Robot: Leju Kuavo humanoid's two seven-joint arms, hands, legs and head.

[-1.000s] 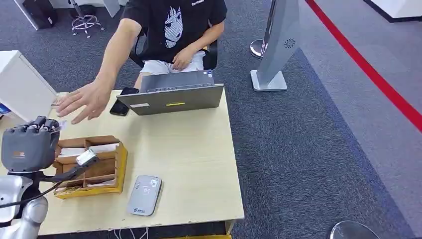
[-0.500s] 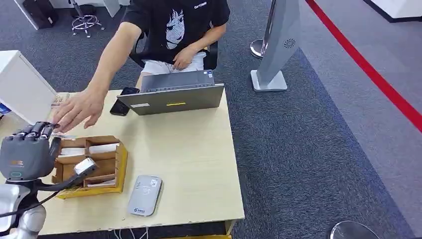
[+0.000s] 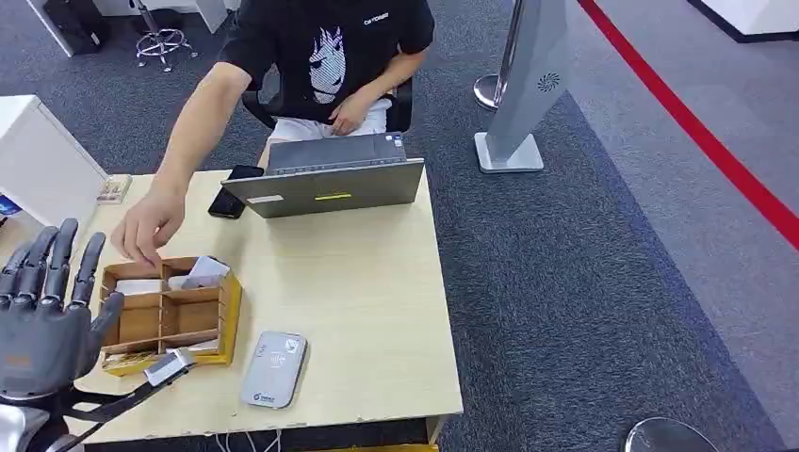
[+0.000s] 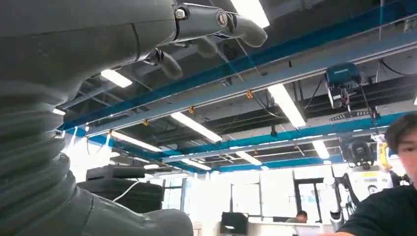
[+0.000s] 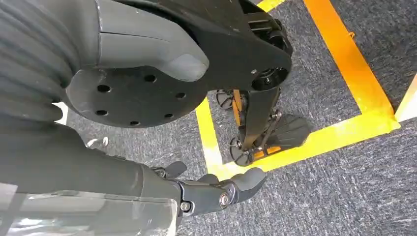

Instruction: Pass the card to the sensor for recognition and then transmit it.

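Well, from the head view my left hand (image 3: 47,311) is raised at the near left corner of the table (image 3: 377,301), palm released, fingers (image 3: 61,259) spread and pointing up, with nothing in them. The card (image 3: 203,273) is not with me: it stands in the far right compartment of the brown divided box (image 3: 231,311), tilted, with its upper part poking above the rim. Its long axis seems to run roughly across the table, rising toward the right (the angle is hard to read at this size). A person's hand (image 3: 146,226) reaches down over the far left compartment of the box, just beside the card. The grey sensor (image 3: 273,369) lies flat near the table's front edge, just right of the box. A laptop (image 3: 325,184) sits at the far edge.

The left wrist view looks up past the left hand (image 4: 123,29) at ceiling lights, showing neither the table nor the card. The right wrist view shows what the head view lacks: my right hand (image 5: 147,54) hanging over grey carpet and yellow tape, loose, thumb and fingers (image 5: 221,194) apart, grasping nothing.
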